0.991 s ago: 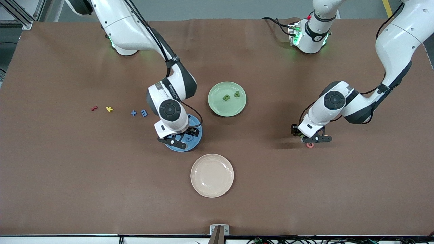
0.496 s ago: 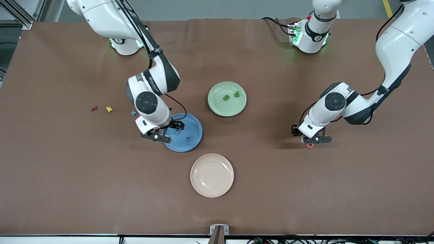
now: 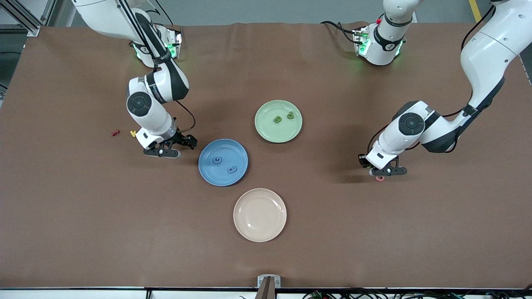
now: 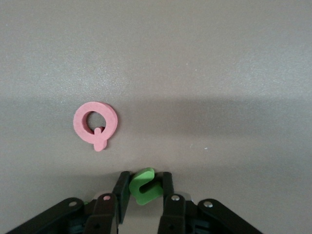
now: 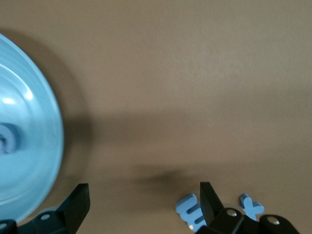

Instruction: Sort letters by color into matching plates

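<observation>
The blue plate (image 3: 239, 151) holds two blue letters (image 3: 216, 160) (image 3: 232, 169). The pale green plate (image 3: 270, 133) holds two green letters (image 3: 277, 119) (image 3: 290, 116). My right gripper (image 3: 173, 148) is open and empty, low over the table beside the blue plate, toward the right arm's end. In the right wrist view (image 5: 144, 202) two loose blue letters (image 5: 187, 210) (image 5: 251, 207) lie by one fingertip (image 5: 208, 197), and the blue plate (image 5: 34, 161) shows at the edge. My left gripper (image 3: 383, 170) is shut on a green letter (image 4: 146, 187), close over the table.
A beige plate (image 3: 259, 214) lies nearer the front camera than the blue plate. A pink Q (image 4: 96, 124) lies on the cloth by the left gripper (image 4: 145, 183), also in the front view (image 3: 379, 178). A red letter (image 3: 115, 133) and a yellow letter (image 3: 133, 133) lie toward the right arm's end.
My right gripper has moved off the blue plate toward the right arm's end, over the loose blue letters, leaving two blue letters in the plate. The left gripper has barely moved.
</observation>
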Action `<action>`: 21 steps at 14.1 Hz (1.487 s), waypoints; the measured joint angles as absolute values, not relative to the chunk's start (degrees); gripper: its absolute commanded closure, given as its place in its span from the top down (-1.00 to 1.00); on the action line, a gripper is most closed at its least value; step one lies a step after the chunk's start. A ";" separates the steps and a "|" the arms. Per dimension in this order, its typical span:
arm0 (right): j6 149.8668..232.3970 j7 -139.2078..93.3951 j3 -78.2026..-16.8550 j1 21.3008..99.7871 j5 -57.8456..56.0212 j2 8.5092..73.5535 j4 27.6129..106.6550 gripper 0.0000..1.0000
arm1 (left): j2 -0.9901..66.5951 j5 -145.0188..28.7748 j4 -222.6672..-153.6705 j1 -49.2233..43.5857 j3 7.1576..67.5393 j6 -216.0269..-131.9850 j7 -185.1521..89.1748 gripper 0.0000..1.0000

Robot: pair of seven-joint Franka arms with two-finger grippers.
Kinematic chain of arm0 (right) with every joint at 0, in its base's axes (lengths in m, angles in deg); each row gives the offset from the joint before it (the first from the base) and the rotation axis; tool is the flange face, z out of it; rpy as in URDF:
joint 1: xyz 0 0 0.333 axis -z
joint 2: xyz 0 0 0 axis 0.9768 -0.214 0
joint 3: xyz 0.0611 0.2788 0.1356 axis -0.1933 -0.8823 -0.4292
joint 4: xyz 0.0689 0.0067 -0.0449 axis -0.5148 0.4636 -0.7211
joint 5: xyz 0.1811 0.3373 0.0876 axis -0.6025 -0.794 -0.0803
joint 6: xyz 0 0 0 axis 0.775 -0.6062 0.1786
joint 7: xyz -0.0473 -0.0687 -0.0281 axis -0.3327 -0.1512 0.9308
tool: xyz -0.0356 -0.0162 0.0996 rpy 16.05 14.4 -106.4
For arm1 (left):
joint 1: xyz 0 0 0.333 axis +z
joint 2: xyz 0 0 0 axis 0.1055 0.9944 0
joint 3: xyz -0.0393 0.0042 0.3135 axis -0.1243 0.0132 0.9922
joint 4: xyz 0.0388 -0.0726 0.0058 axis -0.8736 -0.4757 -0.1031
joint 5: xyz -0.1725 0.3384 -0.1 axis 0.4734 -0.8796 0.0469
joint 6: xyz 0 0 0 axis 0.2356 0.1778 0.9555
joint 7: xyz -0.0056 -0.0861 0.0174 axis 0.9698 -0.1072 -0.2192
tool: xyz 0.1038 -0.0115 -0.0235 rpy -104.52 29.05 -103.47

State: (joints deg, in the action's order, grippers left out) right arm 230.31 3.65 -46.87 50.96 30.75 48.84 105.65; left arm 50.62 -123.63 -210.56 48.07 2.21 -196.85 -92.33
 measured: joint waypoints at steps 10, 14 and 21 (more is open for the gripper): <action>236.76 -1.63 -47.15 53.64 30.75 50.64 113.44 1.00 | 50.63 -123.70 -210.44 46.48 1.37 -196.42 -97.45 -0.57; 236.84 -1.58 -47.42 53.62 30.73 50.64 113.63 1.00 | 50.62 -121.70 -210.05 44.96 -5.36 -188.63 -104.55 -0.57; 237.42 2.60 -47.52 53.56 30.69 50.64 113.70 1.00 | 50.61 -111.71 -205.40 32.31 -9.24 -182.96 -119.65 -0.57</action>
